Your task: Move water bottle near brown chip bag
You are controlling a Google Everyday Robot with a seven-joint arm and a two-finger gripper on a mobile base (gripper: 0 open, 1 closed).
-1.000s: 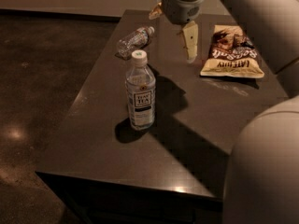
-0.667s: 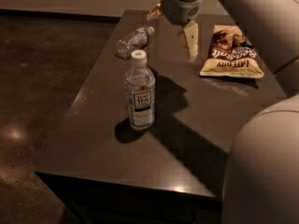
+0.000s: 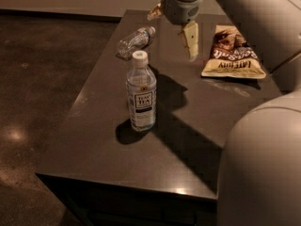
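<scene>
Hovering hand, fingers spread, beside toppled water bottle.

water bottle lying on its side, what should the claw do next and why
Probably ease the claw sideways and down over the water bottle to straddle it. The claw hangs open and empty above the table, between that bottle, lying on its side, and the brown chip bag, so nothing is gripped yet. The upright tea bottle stands nearer the camera, out of the path.

At top centre the claw hangs, fingers spread, above the bench between the water bottle lying upper left and the brown chip bag upper right; a tea bottle stands mid-frame.
</scene>
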